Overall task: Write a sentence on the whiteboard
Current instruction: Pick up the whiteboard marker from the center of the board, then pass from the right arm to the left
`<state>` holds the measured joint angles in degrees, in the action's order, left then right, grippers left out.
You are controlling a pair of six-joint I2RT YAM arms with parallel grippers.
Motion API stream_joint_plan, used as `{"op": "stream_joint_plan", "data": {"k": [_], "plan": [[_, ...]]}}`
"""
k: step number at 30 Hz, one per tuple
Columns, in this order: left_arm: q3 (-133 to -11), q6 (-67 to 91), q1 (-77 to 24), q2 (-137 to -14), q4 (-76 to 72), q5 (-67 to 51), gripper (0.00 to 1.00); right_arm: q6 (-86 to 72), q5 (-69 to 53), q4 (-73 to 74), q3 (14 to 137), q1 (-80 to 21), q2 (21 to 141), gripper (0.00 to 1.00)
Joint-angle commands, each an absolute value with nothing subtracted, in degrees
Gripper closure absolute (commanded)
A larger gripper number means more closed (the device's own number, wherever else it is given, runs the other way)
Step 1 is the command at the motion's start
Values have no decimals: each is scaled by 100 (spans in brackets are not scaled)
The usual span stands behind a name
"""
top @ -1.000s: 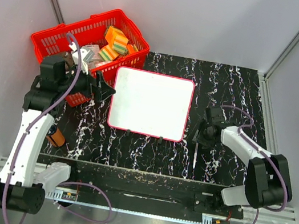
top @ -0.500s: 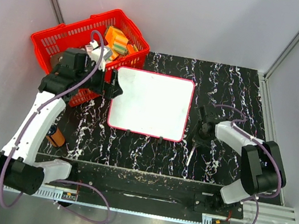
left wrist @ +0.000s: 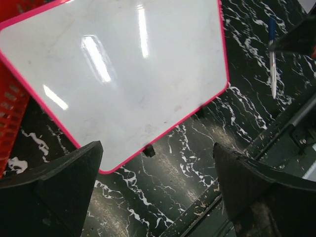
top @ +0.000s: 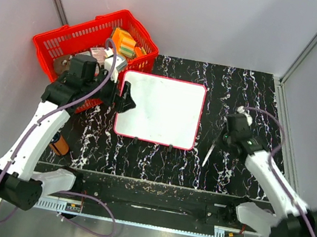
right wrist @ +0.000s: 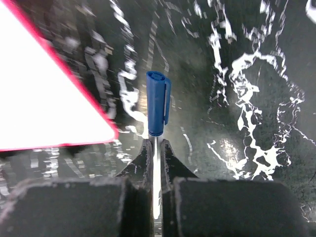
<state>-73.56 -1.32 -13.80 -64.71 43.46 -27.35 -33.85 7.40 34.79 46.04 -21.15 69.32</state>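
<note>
Tabletop [top: 157, 162] in black with white veining is being shown nearest the arm bases, and a small orange and black object [top: 59, 144] is being partly hidden there by the left arm's lower link. Slightly farther, on the right, a pen [top: 209, 154] with a blue cap is being gripped by the right gripper [top: 221, 140]. In the right wrist view its jaws are being pressed tight against the pale barrel, with the cap pointing away from the claw. The pen is being lifted clear of the surface. Just left of the pen, the whiteboard [top: 160, 109] is being displayed flat in the middle of the table, its white face being crossed only by glare streaks in the left wrist view. At the board's left edge the left gripper [top: 124, 97] is being held wide open, with nothing between its fingers [left wrist: 64, 182]. Farthest back on the left, a red basket [top: 60, 46] is being seen holding orange, yellow and green blocks [top: 123, 41], its near wall being overlapped by the left arm.
</note>
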Motion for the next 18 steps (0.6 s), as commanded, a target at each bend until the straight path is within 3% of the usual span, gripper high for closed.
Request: {"op": "stream_joint_plan", "data": {"k": [1,5,9,13,18], "plan": [[-7611,-211,-1687,-6451,4377,-3259,1,-3770,1011,3709,4921,-2171,5355,100],[-7804,-114,-1933,-6644,4368,-3743,1,-3823,467,3201,4914,-2189,4248,100],[-7805,-18,-2083,-6750,4114,-4463,1,-4042,-585,1308,4510,-2197,3920,100],[-7761,342,-2118,-6890,3719,-5280,1,-4236,-1256,-7,4640,-2346,4699,100],[-7743,632,-2180,-7145,3332,-5940,1,-3939,-774,-1019,5315,-3259,5588,100]]}}
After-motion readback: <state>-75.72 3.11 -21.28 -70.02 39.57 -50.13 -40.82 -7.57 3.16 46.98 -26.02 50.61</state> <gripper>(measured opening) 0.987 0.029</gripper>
